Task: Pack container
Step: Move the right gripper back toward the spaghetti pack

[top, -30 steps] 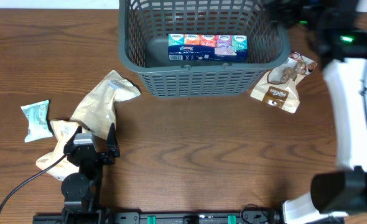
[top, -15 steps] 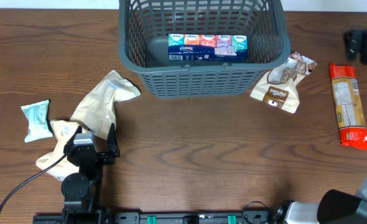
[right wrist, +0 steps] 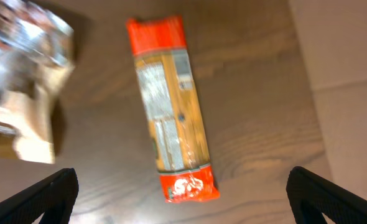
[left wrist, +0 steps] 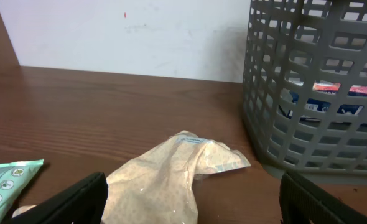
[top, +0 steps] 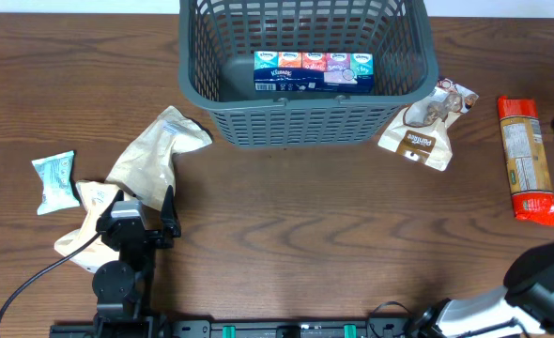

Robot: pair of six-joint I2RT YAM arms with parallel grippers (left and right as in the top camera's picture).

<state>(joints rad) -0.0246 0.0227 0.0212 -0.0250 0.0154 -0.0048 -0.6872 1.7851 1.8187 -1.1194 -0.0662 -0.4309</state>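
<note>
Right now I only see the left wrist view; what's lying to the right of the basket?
Observer: A brown-and-white pouch lies by the container's right front corner.
Operator: Anything beyond it?
Observer: A long packet with orange ends, lying flat further right, apart from the pouch.
Operator: And the right gripper?
Observer: The right gripper is open and empty, looking down on that packet.

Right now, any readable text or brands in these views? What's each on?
"Kleenex", probably: on the tissue multipack in the container.
White lettering on the brown pouch: too small to read.
Label print on the long orange packet: blurred.
Print on the teal packet: too small to read.
</note>
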